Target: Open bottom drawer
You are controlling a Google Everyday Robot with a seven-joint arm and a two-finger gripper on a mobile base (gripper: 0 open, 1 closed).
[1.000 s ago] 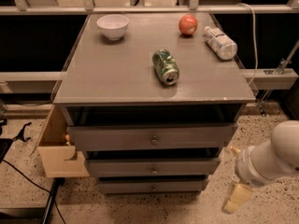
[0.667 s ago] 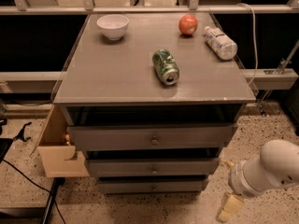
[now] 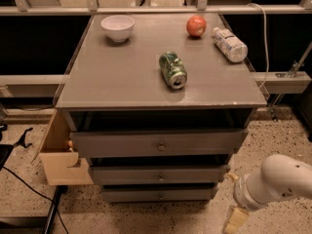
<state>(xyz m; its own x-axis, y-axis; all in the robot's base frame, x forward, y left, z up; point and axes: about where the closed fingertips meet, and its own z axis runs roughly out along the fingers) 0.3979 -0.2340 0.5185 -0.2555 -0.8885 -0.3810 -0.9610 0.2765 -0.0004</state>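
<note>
The bottom drawer [image 3: 131,195] is the lowest and thinnest of three grey fronts on the cabinet, with a small round knob [image 3: 159,196] at its centre. It sits flush and closed under the middle drawer [image 3: 126,175] and the top drawer [image 3: 122,144]. My gripper [image 3: 235,220] is low at the bottom right, on the end of the white arm [image 3: 275,182]. It hangs near the floor, to the right of the bottom drawer's right end and apart from it.
On the cabinet top [image 3: 117,77] lie a white bowl [image 3: 117,27], a green can [image 3: 172,69] on its side, a red apple [image 3: 196,26] and a plastic bottle [image 3: 229,44]. A wooden box [image 3: 58,165] stands at the cabinet's left side. Cables [image 3: 24,179] run on the floor at left.
The arm and gripper have moved down and a little left, closer to the floor and the cabinet's lower right corner. The drawers have not moved.
</note>
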